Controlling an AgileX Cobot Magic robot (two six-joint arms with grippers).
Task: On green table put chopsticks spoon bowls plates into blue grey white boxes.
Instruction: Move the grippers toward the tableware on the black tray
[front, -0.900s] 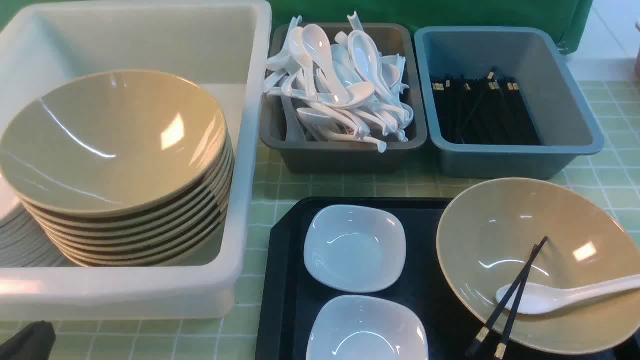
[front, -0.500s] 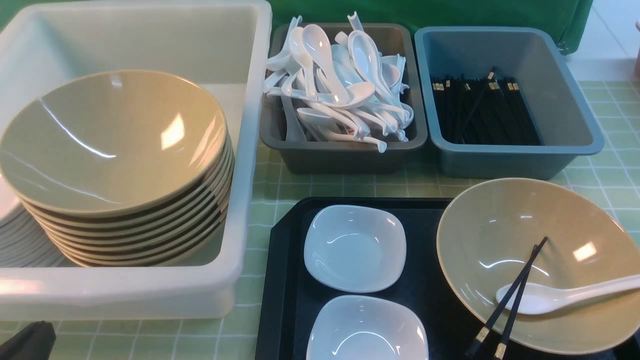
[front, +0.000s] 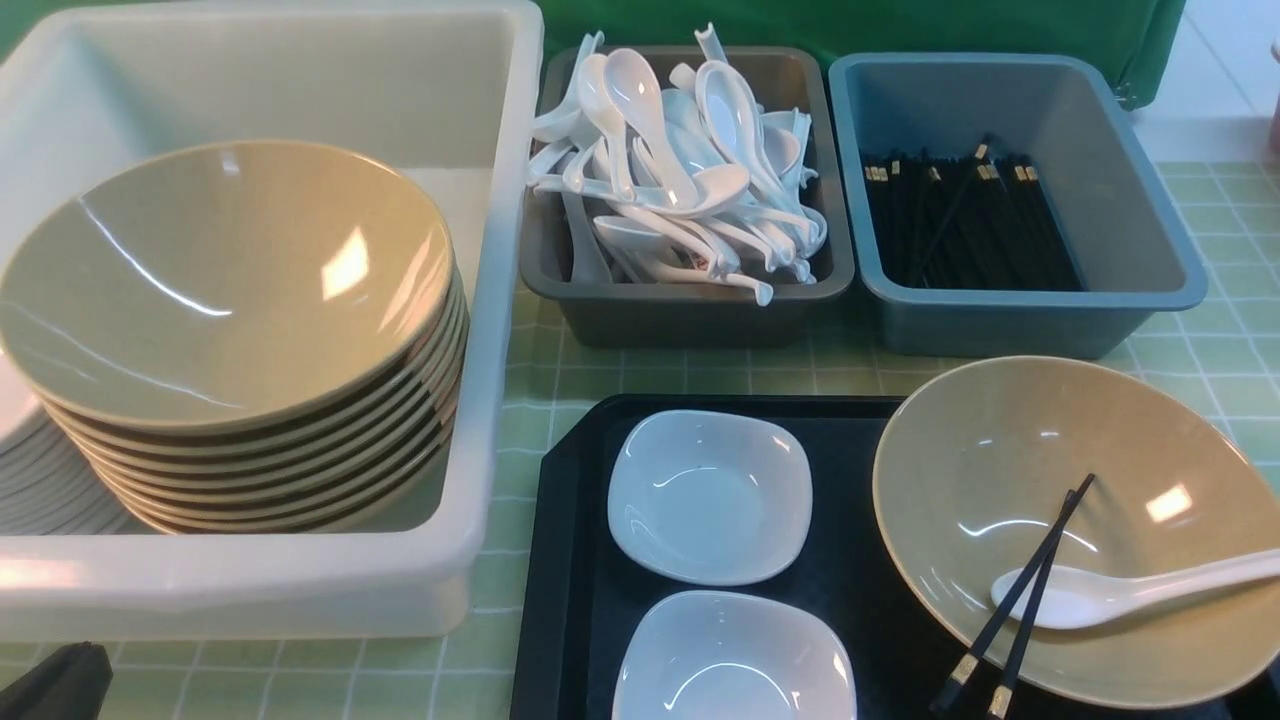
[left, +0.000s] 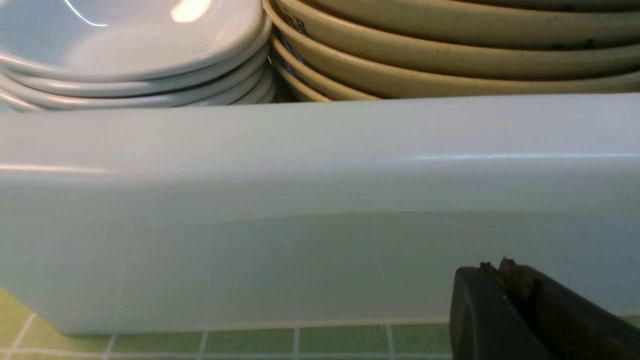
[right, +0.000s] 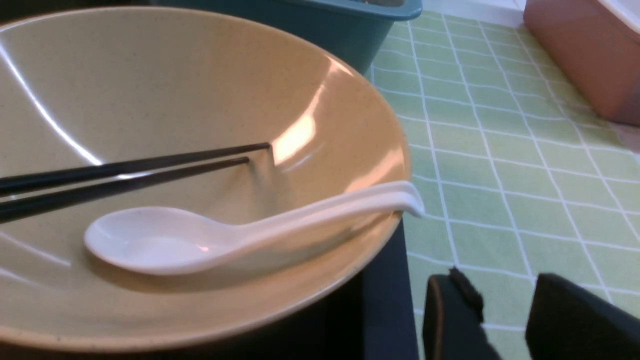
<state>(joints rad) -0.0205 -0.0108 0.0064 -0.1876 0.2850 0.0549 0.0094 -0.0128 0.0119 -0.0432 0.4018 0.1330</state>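
Observation:
A beige bowl (front: 960, 450) stands on the right of a black tray (front: 575, 560). A pair of black chopsticks (front: 1030, 580) and a white spoon (front: 1100, 590) lie in it. Two white square plates (front: 710, 495) (front: 735, 655) sit on the tray's left part. In the right wrist view my right gripper (right: 500, 277) is open and empty over the green table, just off the tray's edge, near the spoon (right: 165, 245) handle. My left gripper (left: 502, 267) is shut and empty, low in front of the white box (left: 300, 200); it shows in the front view's bottom left corner (front: 55, 685).
The white box (front: 490, 400) holds a stack of beige bowls (front: 220, 290) and a stack of white plates (left: 125, 45). Behind the tray stand a grey box (front: 690, 315) full of spoons and a blue box (front: 1000, 325) with chopsticks. A pink container (right: 585, 55) stands off to the right.

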